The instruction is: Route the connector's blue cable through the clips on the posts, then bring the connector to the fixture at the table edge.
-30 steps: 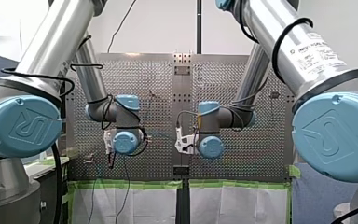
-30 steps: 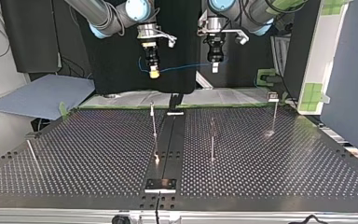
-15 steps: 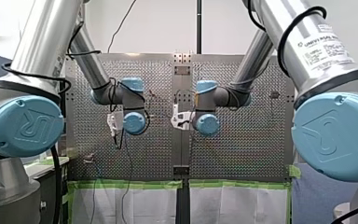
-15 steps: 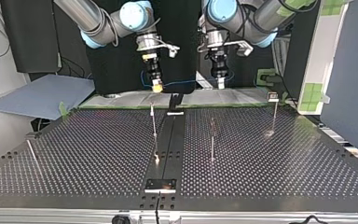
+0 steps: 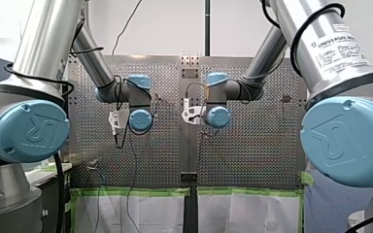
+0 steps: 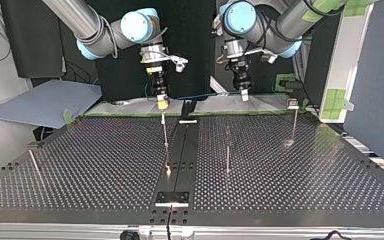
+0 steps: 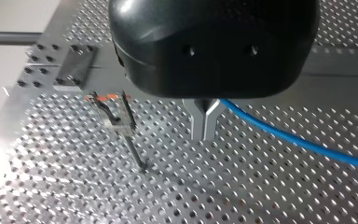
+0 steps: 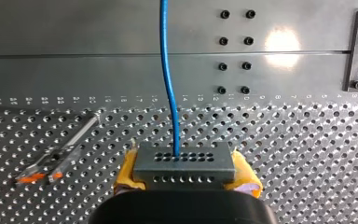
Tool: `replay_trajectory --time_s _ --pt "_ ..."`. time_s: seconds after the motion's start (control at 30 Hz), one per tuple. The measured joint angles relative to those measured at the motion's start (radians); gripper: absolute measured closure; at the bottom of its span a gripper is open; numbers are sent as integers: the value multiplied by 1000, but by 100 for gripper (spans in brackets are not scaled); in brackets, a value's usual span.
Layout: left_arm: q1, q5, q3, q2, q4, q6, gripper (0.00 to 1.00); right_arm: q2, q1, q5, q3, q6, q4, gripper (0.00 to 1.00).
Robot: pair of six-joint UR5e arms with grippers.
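Top view, near part of the worktop (image 6: 280, 200): no change, thin posts stand as before, middle post (image 6: 227, 152), left post (image 6: 165, 135), far-right post (image 6: 294, 125). Past them, both arms are lower in the view than 1.0 s ago. The right jaws, on my right arm (image 6: 105, 35) at this view's left, now hang just above the middle post's tip; earlier they were well above it. The left jaws, on my left arm (image 6: 280, 25) at this view's right, are lower too and shifted a little toward the view's right. The blue cable (image 6: 202, 95) runs between the two sets of jaws. Right wrist view: right jaws closed on the connector (image 8: 185, 161), a grey block squeezed between the yellow pads (image 8: 246, 175). The cable leaves its front face and runs straight ahead over the worktop. Left wrist view: left jaws closed, metal fingers (image 7: 204, 123) pressed together on the cable, which trails off to one side. A clip post (image 7: 121, 123) stands just beside them, apart.
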Motion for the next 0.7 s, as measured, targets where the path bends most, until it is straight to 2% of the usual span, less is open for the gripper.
replay_trajectory --time_s 0.33,0.7 --pt "27 4 11 1 -76 19 100 0 -11 -15 -85 0 92 100" --pt "76 35 92 39 -155 25 100 1 -12 -43 -143 -2 177 100"
